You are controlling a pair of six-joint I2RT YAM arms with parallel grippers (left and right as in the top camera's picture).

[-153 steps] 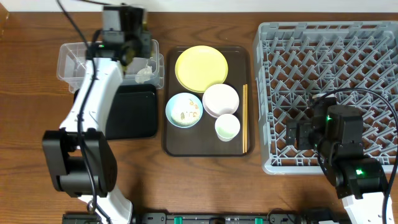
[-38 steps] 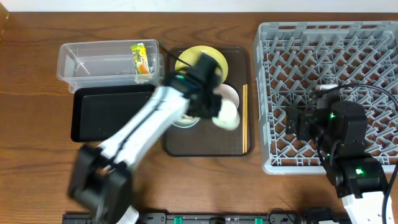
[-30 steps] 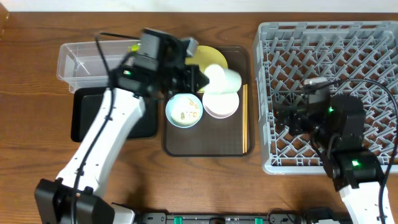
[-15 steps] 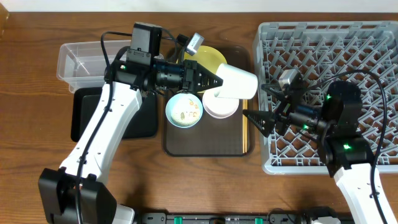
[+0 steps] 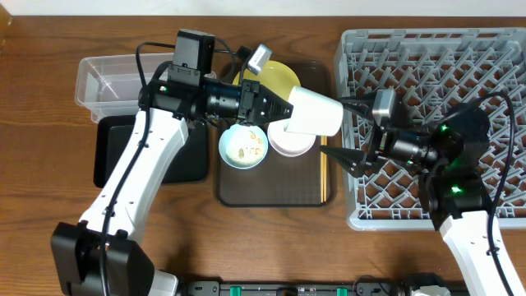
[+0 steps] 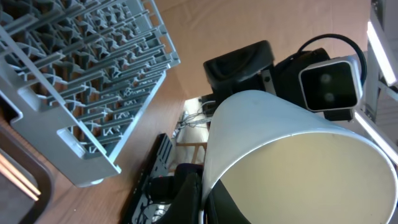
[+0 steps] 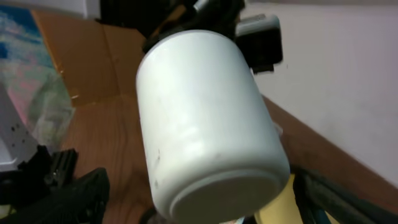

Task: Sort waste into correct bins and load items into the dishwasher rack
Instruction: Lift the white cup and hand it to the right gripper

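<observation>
The clear tub (image 5: 111,78) at ten o'clock has its right end hidden under the left arm (image 5: 144,164). The same arm crosses the black tray (image 5: 191,156) at the tub's six o'clock. The arm comes up from seven o'clock, bends at the tub and reaches level toward three o'clock.

One yellow plate (image 5: 283,76) shows only as a crescent behind the left gripper (image 5: 286,108). This gripper is clamped on the rim of the single white cup (image 5: 316,113). The cup is held on its side in the air above the brown serving tray (image 5: 271,191), its base toward three o'clock.

Two bowls sit on that tray:
- The blue bowl (image 5: 244,146) holds specks (image 5: 246,150) too small to identify.
- The pinkish-white bowl (image 5: 289,146) is half covered by the cup.

The chopsticks (image 5: 323,177) are too thin to count. The right gripper (image 5: 333,125) is spread wide, with a finger at the twelve and six o'clock of the cup's base. Whether they touch it cannot be judged. One grey rack (image 5: 436,57) fills three o'clock and is cut off at the frame edge.
</observation>
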